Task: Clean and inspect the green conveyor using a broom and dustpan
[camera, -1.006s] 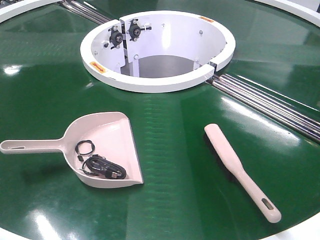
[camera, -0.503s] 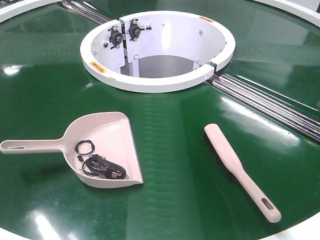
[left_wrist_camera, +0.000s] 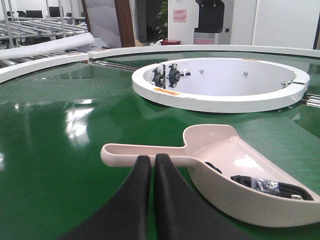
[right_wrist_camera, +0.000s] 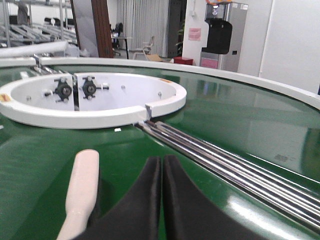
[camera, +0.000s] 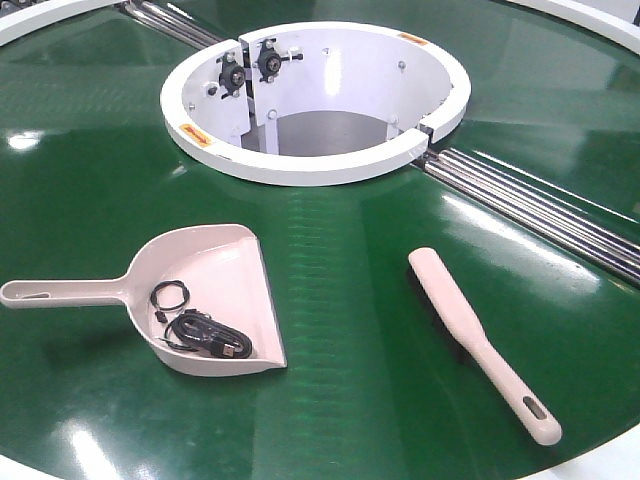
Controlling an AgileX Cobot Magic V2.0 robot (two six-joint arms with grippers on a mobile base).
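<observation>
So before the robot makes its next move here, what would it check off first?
1. Broom free to grab, lying flat on the conveyor: ok.
2. Dustpan upright with its handle clear: ok.
3. Dustpan empty: not ok, black cables lie inside.
4. Left gripper open for a grasp: not ok, shut.
5. Right gripper open: not ok, shut.
6. Loose debris on the conveyor: cannot tell.

- We see bright, even overhead light across all three views.
- The glossy green conveyor (camera: 340, 290) throws white glare patches (strongest near the front view's lower edge).
- Shadows under the dustpan (camera: 215, 300) and broom (camera: 480, 340) stay short and soft.
- Both wrist views look slightly soft, with hazy backgrounds.
</observation>
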